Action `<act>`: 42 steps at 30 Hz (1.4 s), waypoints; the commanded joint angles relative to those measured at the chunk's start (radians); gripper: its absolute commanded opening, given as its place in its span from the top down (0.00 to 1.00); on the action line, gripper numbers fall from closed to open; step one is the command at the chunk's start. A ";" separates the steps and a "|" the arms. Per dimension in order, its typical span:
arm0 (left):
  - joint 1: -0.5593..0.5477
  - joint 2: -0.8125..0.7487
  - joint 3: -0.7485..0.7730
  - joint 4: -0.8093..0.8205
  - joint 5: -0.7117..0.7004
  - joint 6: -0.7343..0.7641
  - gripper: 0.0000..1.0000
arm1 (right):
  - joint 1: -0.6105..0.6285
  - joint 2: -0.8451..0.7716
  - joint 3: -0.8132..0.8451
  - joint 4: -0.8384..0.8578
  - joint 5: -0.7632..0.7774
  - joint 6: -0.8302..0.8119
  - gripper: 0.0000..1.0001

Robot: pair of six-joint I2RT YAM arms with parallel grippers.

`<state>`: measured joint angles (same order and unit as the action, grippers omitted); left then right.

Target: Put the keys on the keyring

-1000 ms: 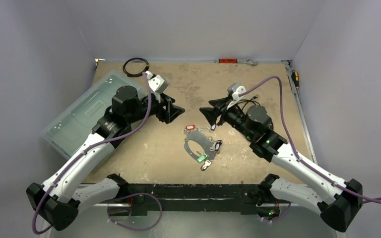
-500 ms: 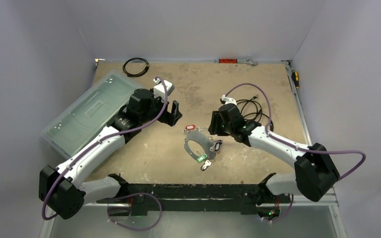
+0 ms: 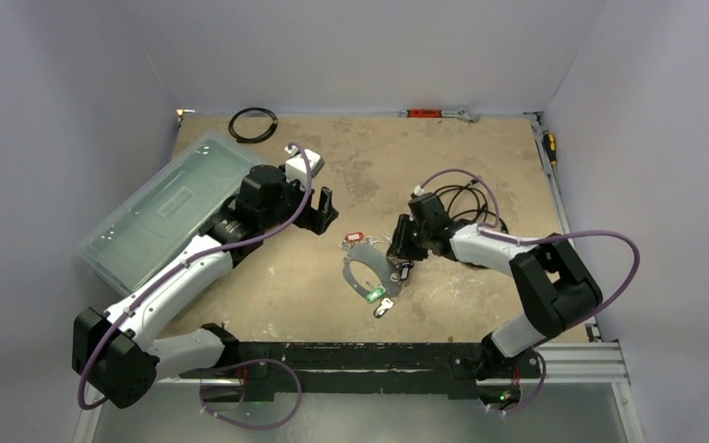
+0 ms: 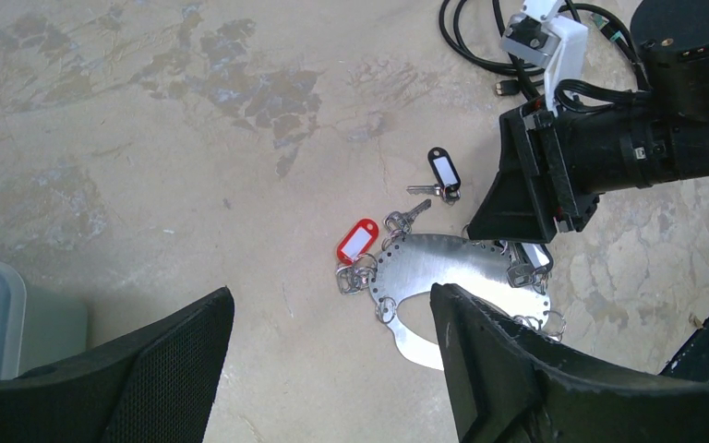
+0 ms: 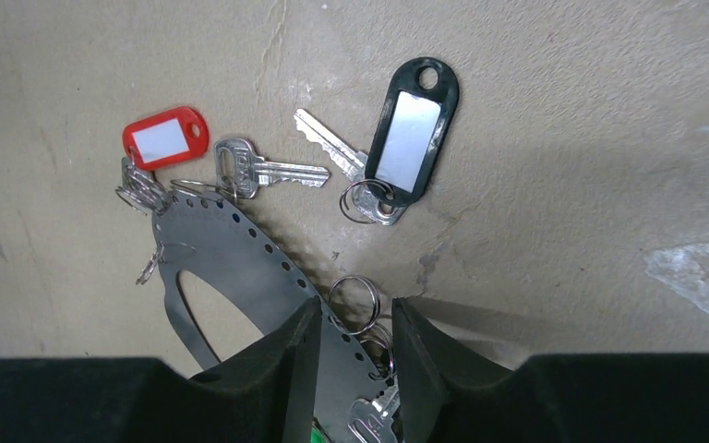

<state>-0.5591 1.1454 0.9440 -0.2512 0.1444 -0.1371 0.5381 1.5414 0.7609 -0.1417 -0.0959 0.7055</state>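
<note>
From above: finds the right gripper point(image 3: 397, 242) dropped from its hover of a second ago onto the right-hand rim of the keyring point(image 3: 366, 270), the right arm's elbow now folded back hard. Finds the left gripper point(image 3: 324, 210) just where it hung half a second ago, beyond the red-tagged key point(image 3: 354, 237) and off the keyring. Sees no shift in the keyring or the keys point(image 3: 378, 297); both lie on the table point(image 3: 268, 277) near its middle, between the two arms.

From the left wrist: looks down between jaws standing wide apart, holding nothing. Shows the keyring point(image 4: 443, 268) as a flat silvery crescent with holes along its edge, and the right gripper point(image 4: 508, 203) low at its right end. Leaves the black-tagged key point(image 4: 442, 172) loose, just beyond.

From the right wrist: shows jaws drawn nearly together, a slim gap straddling the holed rim and a small split ring point(image 5: 354, 303). Cannot tell whether anything is actually pinched.

Reads as the approach ending and a pinch beginning, probably on the rim or that split ring, with the black-tagged key yet to be threaded.
</note>
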 commanded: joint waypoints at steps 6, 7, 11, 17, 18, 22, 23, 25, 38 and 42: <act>-0.005 -0.021 -0.008 0.030 -0.007 0.013 0.23 | -0.013 0.045 -0.014 0.083 -0.102 0.023 0.73; -0.004 -0.021 -0.010 0.030 -0.006 0.014 0.23 | -0.012 0.045 -0.016 0.087 -0.105 0.024 0.75; -0.005 -0.021 -0.009 0.032 -0.004 0.014 0.23 | -0.014 0.048 -0.025 0.105 -0.101 0.024 0.87; -0.004 -0.020 -0.010 0.031 -0.004 0.014 0.23 | -0.014 0.042 -0.049 0.138 -0.094 0.011 1.00; -0.005 -0.021 -0.010 0.032 -0.005 0.014 0.24 | -0.014 0.037 -0.049 0.139 -0.089 0.004 1.00; -0.004 -0.023 -0.011 0.035 -0.004 0.014 0.24 | -0.013 -0.007 -0.051 0.150 -0.067 -0.065 1.00; -0.005 -0.027 -0.011 0.035 -0.003 0.014 0.24 | -0.014 -0.026 -0.055 0.169 -0.070 -0.087 1.00; -0.004 -0.035 -0.012 0.043 0.002 0.016 0.24 | -0.013 -0.070 -0.063 0.194 -0.074 -0.136 1.00; -0.004 -0.173 -0.064 0.134 0.185 0.060 0.14 | 0.061 -0.265 -0.035 0.202 0.001 -0.403 1.00; -0.004 -0.205 -0.103 0.215 0.296 0.068 0.11 | 0.131 -0.340 -0.026 0.199 0.066 -0.469 1.00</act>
<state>-0.5591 0.9756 0.8787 -0.1589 0.2974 -0.1059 0.6128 1.2842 0.6914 0.0154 -0.1040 0.3466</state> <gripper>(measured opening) 0.869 0.005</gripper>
